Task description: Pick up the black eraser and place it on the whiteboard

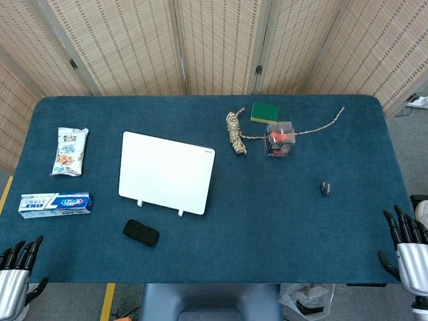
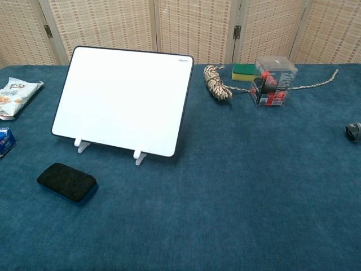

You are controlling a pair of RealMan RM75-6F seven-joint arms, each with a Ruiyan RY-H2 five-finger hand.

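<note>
The black eraser (image 1: 141, 233) (image 2: 66, 181) lies flat on the blue table, just in front of the whiteboard's near left corner. The whiteboard (image 1: 166, 172) (image 2: 125, 100) leans on two small white feet, its blank face toward me. My left hand (image 1: 17, 274) hangs at the table's near left corner, fingers apart, holding nothing. My right hand (image 1: 408, 253) sits at the near right corner, fingers spread and empty. Both hands are far from the eraser and show only in the head view.
A toothpaste box (image 1: 55, 204) and a snack bag (image 1: 70, 151) lie at the left. A coiled rope (image 1: 235, 132), a green sponge (image 1: 264, 112) and a clear box with red contents (image 1: 279, 139) sit at the back right. A small dark clip (image 1: 325, 188) lies right.
</note>
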